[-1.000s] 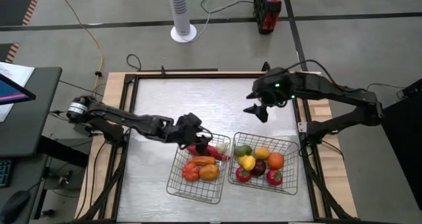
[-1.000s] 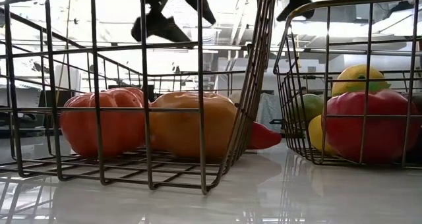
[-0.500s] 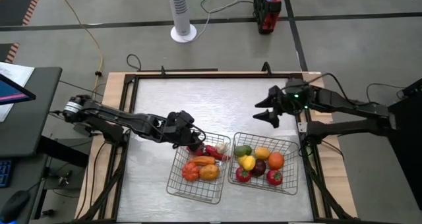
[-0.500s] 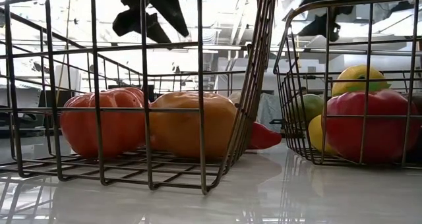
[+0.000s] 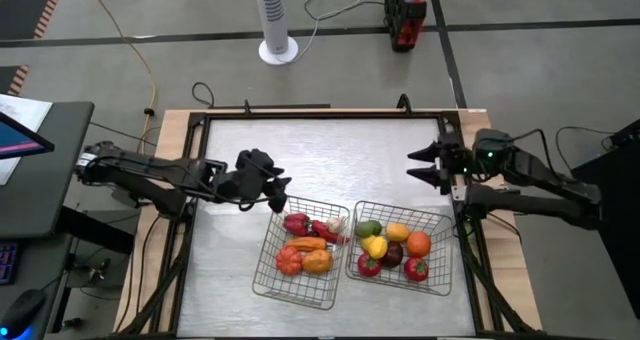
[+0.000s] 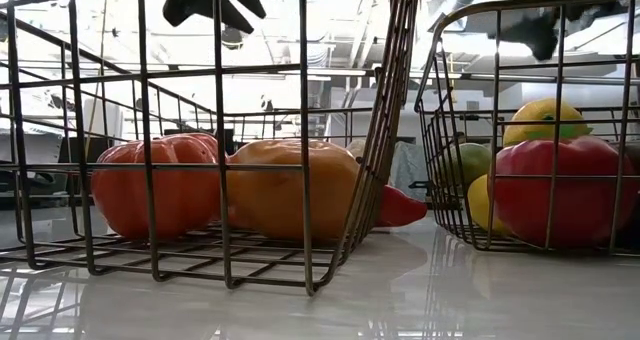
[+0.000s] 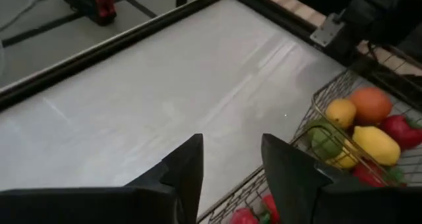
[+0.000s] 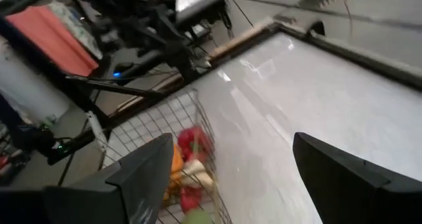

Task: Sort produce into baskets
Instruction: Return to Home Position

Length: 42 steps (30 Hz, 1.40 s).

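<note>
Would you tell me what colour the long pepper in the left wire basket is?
The long pepper is red, clearest in the high view.

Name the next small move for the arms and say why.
Probably draw both arms back to their rest pose. All the produce in view lies in the left basket or the right basket, with none on the table. The left claw, by the left basket's far corner, and the right claw, at the table's right edge, are open and empty.
</note>
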Motion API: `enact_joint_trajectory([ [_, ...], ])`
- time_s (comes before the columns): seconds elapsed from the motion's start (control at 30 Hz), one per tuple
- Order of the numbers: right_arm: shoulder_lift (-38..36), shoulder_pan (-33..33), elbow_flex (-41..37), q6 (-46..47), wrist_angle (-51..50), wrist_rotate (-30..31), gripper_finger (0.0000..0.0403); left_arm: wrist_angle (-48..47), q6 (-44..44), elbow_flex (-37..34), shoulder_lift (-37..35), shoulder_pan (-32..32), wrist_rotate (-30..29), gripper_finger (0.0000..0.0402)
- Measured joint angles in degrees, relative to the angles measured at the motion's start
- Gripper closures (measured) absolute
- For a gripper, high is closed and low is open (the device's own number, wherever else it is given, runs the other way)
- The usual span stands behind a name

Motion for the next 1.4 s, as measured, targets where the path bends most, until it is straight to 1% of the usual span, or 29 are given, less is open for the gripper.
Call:
enact_joint_trajectory([
  [0.13,-4.29,-1.09,-5.60,4.09,0.01,-0.15,0.0065,6.40,-0.81,-6.57,-2.66,0.87,1.04,0.0281],
  [0.37,-11.28,-1.27,-11.58,8.83,1.47,-1.30,0.0065,17.83,-4.92,-18.41,-8.78,2.07,1.48,0.0313],
  [0.5,-14.64,-1.27,-15.91,11.96,5.22,-1.30,0.0065,24.44,-8.21,-25.72,-13.44,3.84,1.36,0.0329],
  [0.67,-17.55,-1.27,-22.30,18.32,12.15,-1.31,0.0065,32.38,-10.51,-34.05,-19.31,6.15,2.31,0.0351],
  [0.83,-19.09,-1.27,-27.86,24.53,18.67,-1.16,0.0065,33.19,-11.40,-39.67,-25.48,7.54,3.06,0.0374],
  [0.93,-19.21,-1.27,-30.42,27.08,21.89,0.34,0.0065,33.07,-10.23,-42.42,-29.34,8.34,3.19,0.0387],
  [1.03,-19.16,-1.27,-32.14,28.72,24.36,3.40,0.0065,32.25,-9.43,-45.04,-33.67,9.87,3.74,0.0398],
  [1.1,-19.19,-1.26,-32.66,29.50,25.79,6.10,0.0065,32.34,-8.40,-46.36,-36.73,11.04,5.69,0.0400],
  [1.2,-19.18,-1.26,-32.81,29.93,26.49,9.94,0.0065,32.12,-3.91,-47.61,-40.75,12.26,9.01,0.0400],
  [1.27,-19.20,-1.27,-32.79,31.04,26.51,13.91,0.0065,31.13,-0.50,-47.70,-43.24,13.01,9.19,0.0401],
  [1.4,-19.16,-1.27,-32.79,31.22,23.46,23.16,0.0065,28.78,5.42,-47.70,-47.90,14.55,9.32,0.0401],
])
